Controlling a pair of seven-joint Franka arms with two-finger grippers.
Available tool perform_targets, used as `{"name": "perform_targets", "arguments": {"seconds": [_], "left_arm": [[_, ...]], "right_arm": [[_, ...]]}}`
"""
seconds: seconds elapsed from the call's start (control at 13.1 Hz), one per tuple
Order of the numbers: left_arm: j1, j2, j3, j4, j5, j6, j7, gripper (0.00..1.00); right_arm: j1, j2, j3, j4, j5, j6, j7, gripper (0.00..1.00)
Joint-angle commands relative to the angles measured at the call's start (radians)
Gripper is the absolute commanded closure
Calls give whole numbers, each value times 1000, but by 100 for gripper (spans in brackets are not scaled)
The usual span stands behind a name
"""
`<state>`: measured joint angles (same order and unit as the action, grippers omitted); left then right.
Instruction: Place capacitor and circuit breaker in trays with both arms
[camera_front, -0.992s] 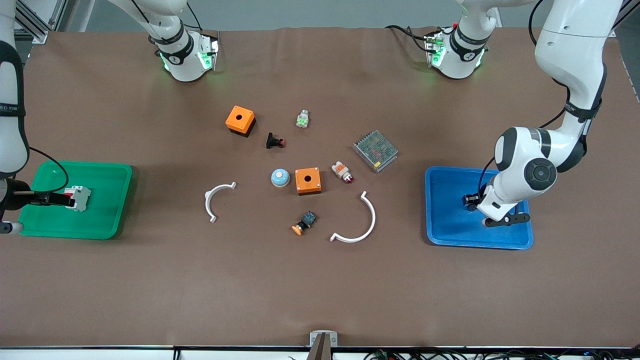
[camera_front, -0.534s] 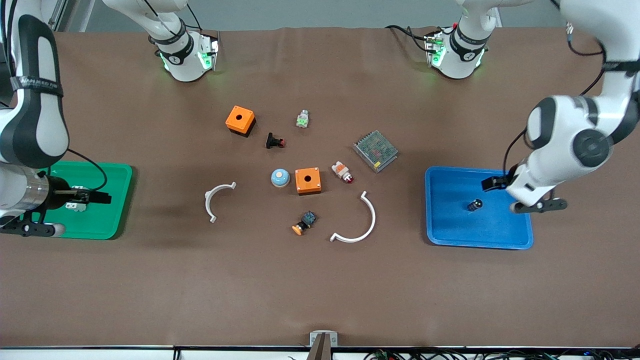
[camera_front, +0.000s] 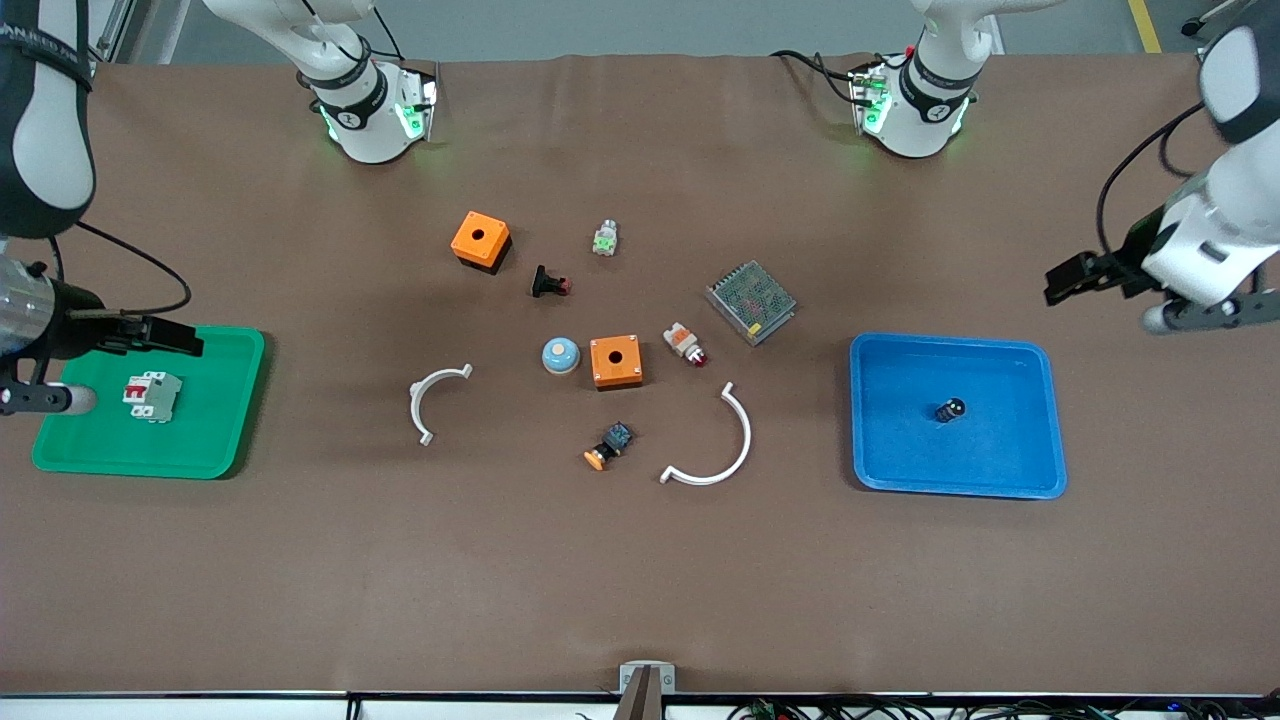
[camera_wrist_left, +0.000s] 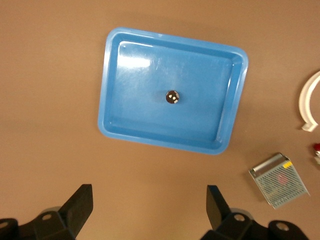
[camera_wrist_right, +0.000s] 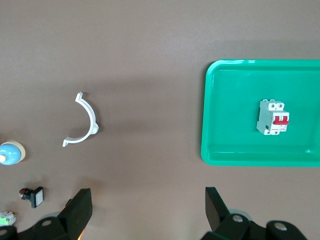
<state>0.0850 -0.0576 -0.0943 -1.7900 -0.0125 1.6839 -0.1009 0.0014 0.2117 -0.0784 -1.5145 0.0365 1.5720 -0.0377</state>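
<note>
Two trays anchor the brown table (camera_front: 640, 580): a blue tray (camera_front: 1000, 480) at the left arm's end and a green tray (camera_front: 215, 440) at the right arm's end. The left gripper (camera_front: 1075, 280) hangs in the air over bare table beside the blue tray's edge nearest the bases, fingers (camera_wrist_left: 80, 207) spread wide apart and holding nothing. The right gripper (camera_front: 170, 338) hovers over bare table off the green tray's corner (its fingers (camera_wrist_right: 77, 210) likewise wide apart and empty).

Between the trays lie a metal mesh-topped box (camera_front: 751, 301), a large white arc (camera_front: 720, 450), a smaller white arc (camera_front: 430, 400) and two orange boxes (camera_front: 615, 361), one near the table's middle and the other nearer the bases.

The circuit breaker (camera_front: 152, 396) lies in the green tray, red toggles showing, touched by nothing. The capacitor (camera_front: 949, 410) stands near the middle of the blue tray, its shiny top (camera_wrist_left: 172, 96) up in the left wrist view, well apart from the gripper.
</note>
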Motion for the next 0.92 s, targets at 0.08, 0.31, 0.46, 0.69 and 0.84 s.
{"name": "perform_targets", "arguments": {"seconds": [0.08, 0.31, 0.46, 0.69, 0.84], "left_arm": [[15, 21, -5, 179, -18, -144, 18, 0], [9, 27, -8, 219, -17, -159, 13, 0], [10, 33, -10, 221, -17, -159, 16, 0], [-2, 108, -10, 314, -7, -156, 7, 0], [-5, 130, -13, 357, 6, -156, 7, 0]], "right_arm": [[6, -31, -7, -13, 0, -33, -2, 0], [3, -29, -9, -6, 0, -32, -2, 0], [3, -29, -11, 2, -3, -32, 5, 0], [3, -22, -11, 49, -16, -35, 2, 0], [2, -20, -11, 100, -17, -73, 7, 0]]}}
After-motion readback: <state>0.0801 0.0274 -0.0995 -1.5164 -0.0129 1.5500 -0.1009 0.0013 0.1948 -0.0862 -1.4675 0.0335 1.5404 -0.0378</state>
